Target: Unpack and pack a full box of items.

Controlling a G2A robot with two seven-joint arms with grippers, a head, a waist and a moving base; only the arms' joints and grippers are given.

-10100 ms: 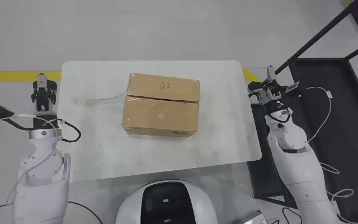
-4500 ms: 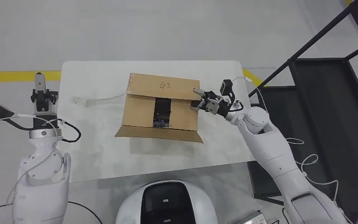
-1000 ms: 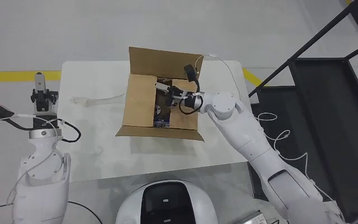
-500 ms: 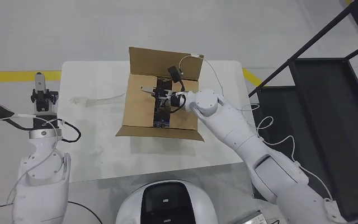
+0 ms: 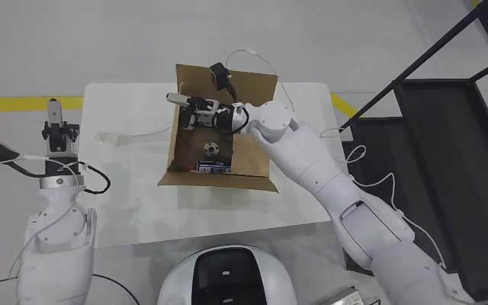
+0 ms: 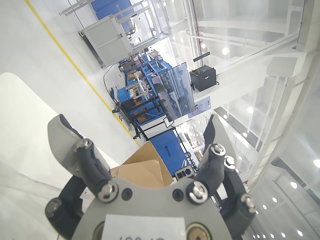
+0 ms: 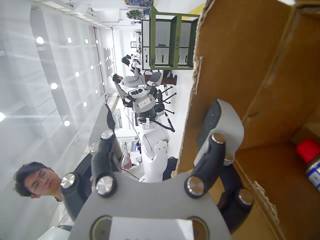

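- One cardboard box (image 5: 248,160) at the middle of the tabletop (image 5: 305,191), a little toward the far edge; far flap (image 5: 229,76) upright, near flap (image 5: 217,181) folded out flat toward the near edge.
- Inside, a round-capped item (image 5: 211,148) and a dark packet (image 5: 213,164); low in the box, a red-capped bottle (image 7: 308,151).
- On the side facing the tabletop's left edge, a side flap (image 7: 225,51) raised but not yet folded out.
- At that flap, the right gripper (image 7: 162,109), spread wide and clamping nothing: one finger against the flap's inner face, the other outside, the cardboard edge between them.
- Beyond the left edge, well apart from the box, the left gripper (image 6: 135,123), spread wide and empty.
- Between box and left edge, a clear strip (image 5: 130,138) lying flat.
- Likely step: opening flaps; unpacking itself apparently not begun.
- Risk: no clamp on the cardboard, so easy for the flap to slip off the finger and fall back over the contents.
- Risk: a hard sideways push, with nothing bracing the box, likely to slide or tip it toward the left edge.
- Risk: the inner finger dipping lower and knocking the bottle over.
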